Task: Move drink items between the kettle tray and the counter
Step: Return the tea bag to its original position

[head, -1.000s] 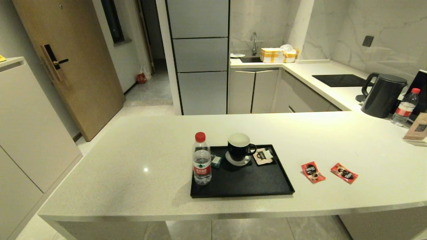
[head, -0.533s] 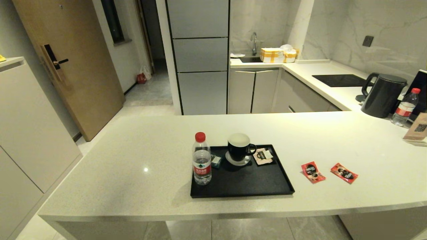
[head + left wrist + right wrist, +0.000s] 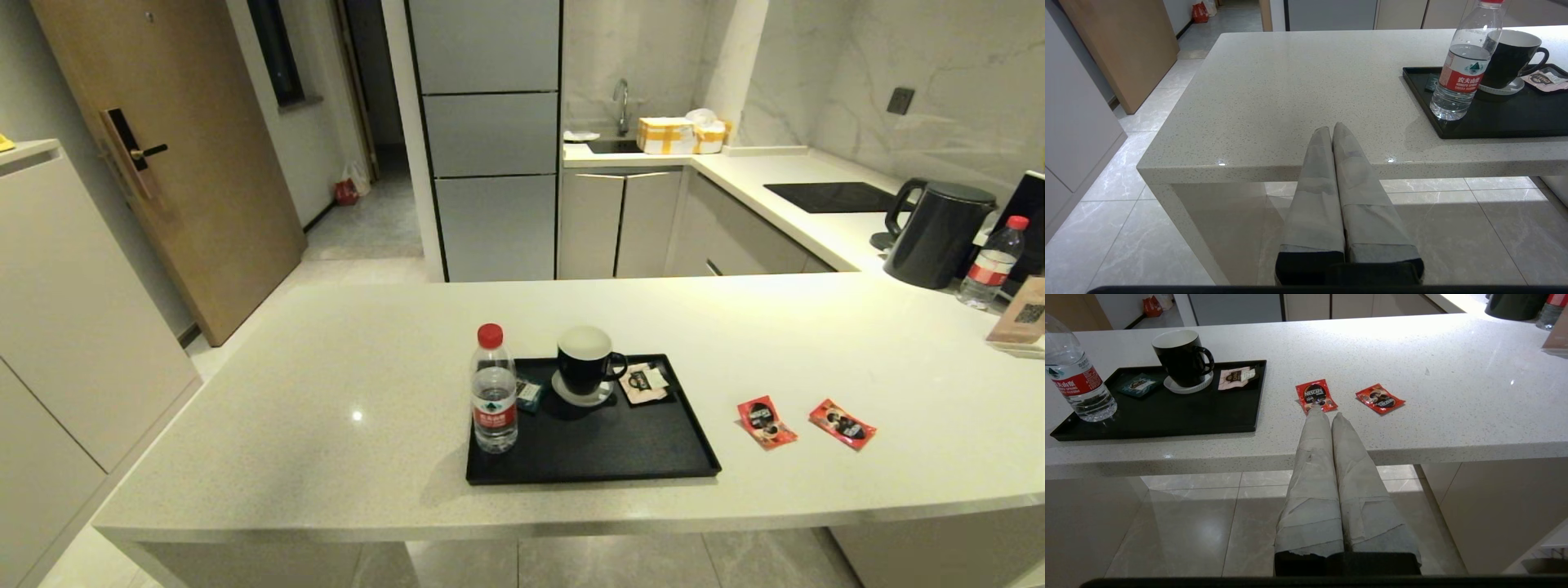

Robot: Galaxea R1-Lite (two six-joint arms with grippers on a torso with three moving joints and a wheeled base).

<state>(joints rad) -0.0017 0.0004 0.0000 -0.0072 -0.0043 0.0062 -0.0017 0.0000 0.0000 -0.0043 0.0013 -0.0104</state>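
Two red foil sachets lie flat on the cream counter [image 3: 326, 392] to the right of the black kettle tray [image 3: 596, 465]: one sachet [image 3: 766, 421] [image 3: 1316, 396] nearer the tray, the other sachet [image 3: 842, 424] [image 3: 1380, 399] further right. Neither arm shows in the head view. My right gripper [image 3: 1327, 414] is shut and empty, held off the counter's front edge in line with the nearer sachet. In front of the counter's left part my left gripper [image 3: 1332, 128] is shut with nothing in it, left of the tray [image 3: 1494, 122].
On the tray stand a water bottle [image 3: 493, 390], a black mug [image 3: 586, 363] on a white coaster, a cream sachet [image 3: 645, 381] and a small teal packet [image 3: 529, 394]. A black kettle [image 3: 939, 233] and a second bottle [image 3: 991, 263] stand at the far right.
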